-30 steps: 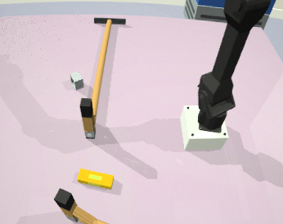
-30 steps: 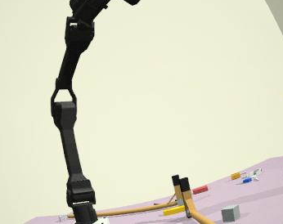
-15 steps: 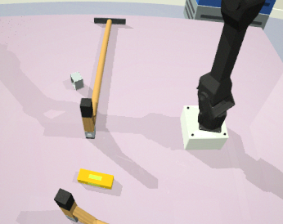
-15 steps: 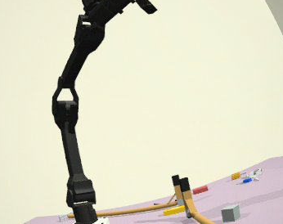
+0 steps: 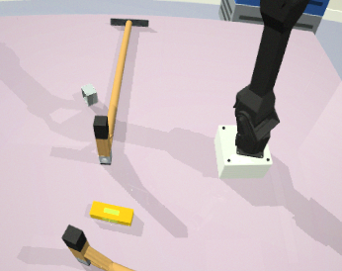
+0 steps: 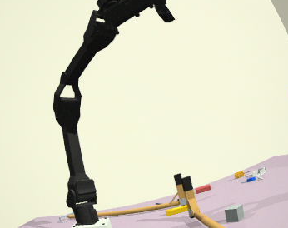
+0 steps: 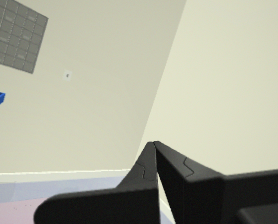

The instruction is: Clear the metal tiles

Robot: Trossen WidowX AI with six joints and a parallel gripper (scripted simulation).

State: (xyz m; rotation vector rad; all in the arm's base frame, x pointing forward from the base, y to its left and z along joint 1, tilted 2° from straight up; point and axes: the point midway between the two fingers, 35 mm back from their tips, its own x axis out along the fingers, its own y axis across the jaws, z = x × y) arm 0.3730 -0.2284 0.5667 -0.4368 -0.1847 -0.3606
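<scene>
The long scraper appears to be the wooden-handled tool lying on the table, with a wide dark crossbar at its far end in the top view and an upright, black-tipped wooden grip at its near end. My gripper is shut and empty, its fingertips meeting in the wrist view. It is raised high above the table, away from the tool, and runs out of the top of the picture in the exterior view. The steel bench plate, the metal tiles and the catch box cannot be made out in any view.
A second wooden tool with a black-tipped grip lies nearby. A yellow level lies between the grips. A grey block is beside the first tool. A red block and small tools lie farther off.
</scene>
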